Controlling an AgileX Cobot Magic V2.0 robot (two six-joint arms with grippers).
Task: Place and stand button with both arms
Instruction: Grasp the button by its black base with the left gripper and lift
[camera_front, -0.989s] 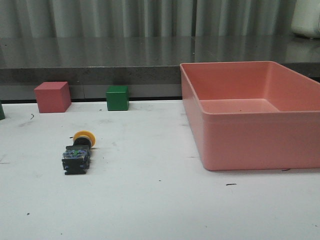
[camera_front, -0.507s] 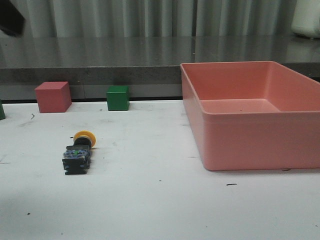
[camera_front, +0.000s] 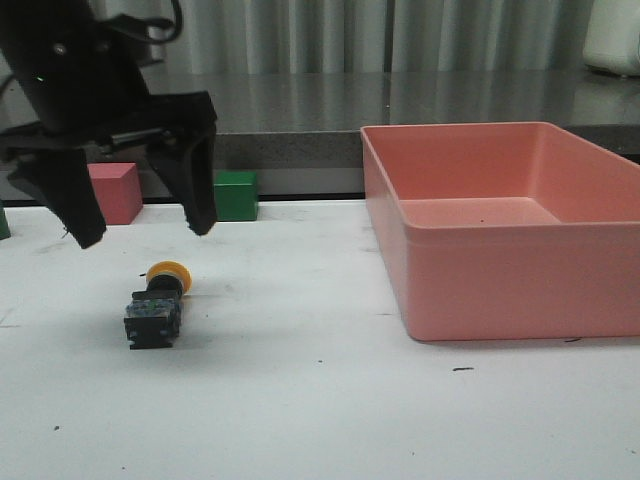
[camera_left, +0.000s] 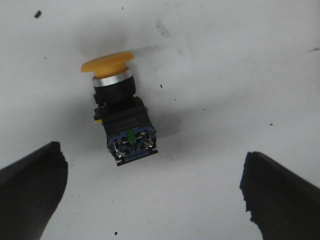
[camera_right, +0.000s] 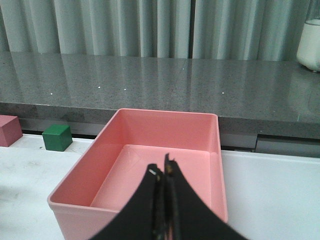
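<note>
The small industrial push-button with a yellow mushroom cap, silver collar and black blocky base (camera_front: 157, 303) was seen lying on its side on the white desk (camera_front: 320, 400), at the left of the scene and toward the near half. Its cap was pointed away toward the far edge, and the bluish contacts on the base were turned toward the near side. In the left wrist view the button (camera_left: 120, 121) was shown free on the desk, touched by nothing.

The black claw gripper of the left arm (camera_front: 145, 228) was held above and slightly beyond the button, with its two fingers spread wide and clear of it. In the left wrist view the left gripper (camera_left: 150, 192) was seen with its fingertips (camera_left: 30, 185) well apart on either side of the button's base, and nothing was held between them.

The black gripper of the right arm (camera_right: 163, 175) was visible only in the right wrist view, where its fingers were pressed together with no object between them. It was aimed over the large empty pink plastic bin (camera_right: 210, 150), which was placed on the right of the desk (camera_front: 470, 290).

A red cube (camera_front: 118, 190) and a green cube (camera_front: 236, 195) were set near the far edge of the desk, partly behind the left gripper.
</note>
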